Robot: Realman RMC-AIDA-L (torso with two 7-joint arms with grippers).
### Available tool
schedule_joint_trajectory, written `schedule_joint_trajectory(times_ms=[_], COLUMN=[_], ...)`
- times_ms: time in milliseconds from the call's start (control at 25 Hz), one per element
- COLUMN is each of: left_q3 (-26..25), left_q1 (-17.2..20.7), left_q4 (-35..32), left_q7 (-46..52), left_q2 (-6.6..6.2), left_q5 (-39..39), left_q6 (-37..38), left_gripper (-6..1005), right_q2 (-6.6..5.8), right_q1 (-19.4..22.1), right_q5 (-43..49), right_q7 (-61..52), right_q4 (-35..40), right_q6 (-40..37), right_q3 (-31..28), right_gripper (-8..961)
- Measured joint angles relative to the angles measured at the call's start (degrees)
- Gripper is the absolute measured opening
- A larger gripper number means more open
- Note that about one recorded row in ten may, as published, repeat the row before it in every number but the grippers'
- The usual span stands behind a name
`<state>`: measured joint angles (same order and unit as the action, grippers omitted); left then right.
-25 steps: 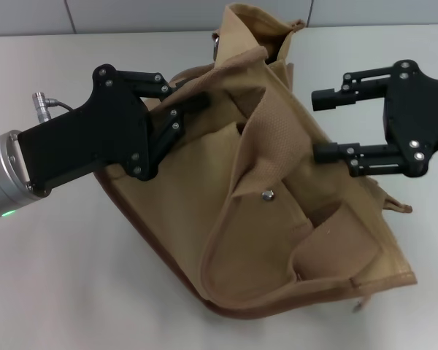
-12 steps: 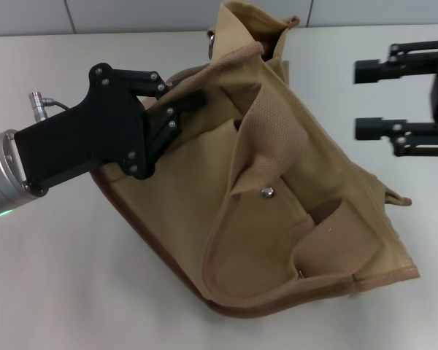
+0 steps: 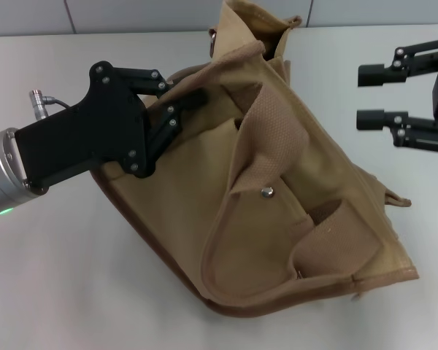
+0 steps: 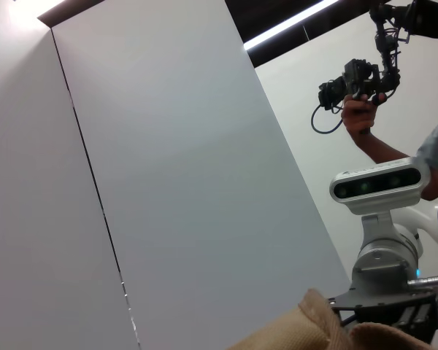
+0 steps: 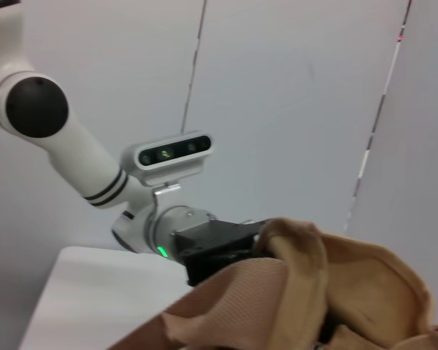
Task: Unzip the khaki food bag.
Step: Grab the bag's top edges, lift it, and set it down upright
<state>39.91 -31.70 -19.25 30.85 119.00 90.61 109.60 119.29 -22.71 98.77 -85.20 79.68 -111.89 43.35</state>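
Khaki food bag (image 4: 314,332) edge w/ right arm's camera (image 4: 379,184) behind.

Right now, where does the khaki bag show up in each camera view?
Head view: the bag fills the middle of the table, the left gripper shut on its upper edge.
Left wrist view: only a tan fold at the lower edge.
Right wrist view: bag across the bottom.
Shared landmark: the left gripper's black body against the fabric.

Khaki food bag (image 3: 277,197) slumped on its side, top gaping, snap pocket upward
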Motion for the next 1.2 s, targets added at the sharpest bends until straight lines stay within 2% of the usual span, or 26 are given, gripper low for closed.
schedule_joint_trajectory(times_ms=[240, 760, 1000, 1200], left_q3=[0.1, 0.3, 0.4, 0.4], left_q1=[0.2, 0.3, 0.3, 0.3], left_q4=[0.0, 0.1, 0.1, 0.1], left_q7=[0.0, 0.0, 0.0, 0.0], left_q2=[0.0, 0.16, 0.17, 0.11], left_q5=[-0.6, -1.4, -1.4, -1.4], left_q6=[0.1, 0.4, 0.4, 0.4], left_gripper=[57, 57, 57, 57], right_q2=[0.0, 0.17, 0.1, 0.07], right_q1=[-0.1, 0.3, 0.0, -0.2], right_q5=[0.8, 1.3, 3.5, 4.7], right_q7=[0.8, 3.0, 2.6, 2.1], right_q4=[0.7, 1.8, 1.8, 1.0], right_q6=[1.0, 5.2, 10.0, 13.1], right_q3=[0.9, 10.8, 14.9, 16.2], right_gripper=[442, 404, 403, 403])
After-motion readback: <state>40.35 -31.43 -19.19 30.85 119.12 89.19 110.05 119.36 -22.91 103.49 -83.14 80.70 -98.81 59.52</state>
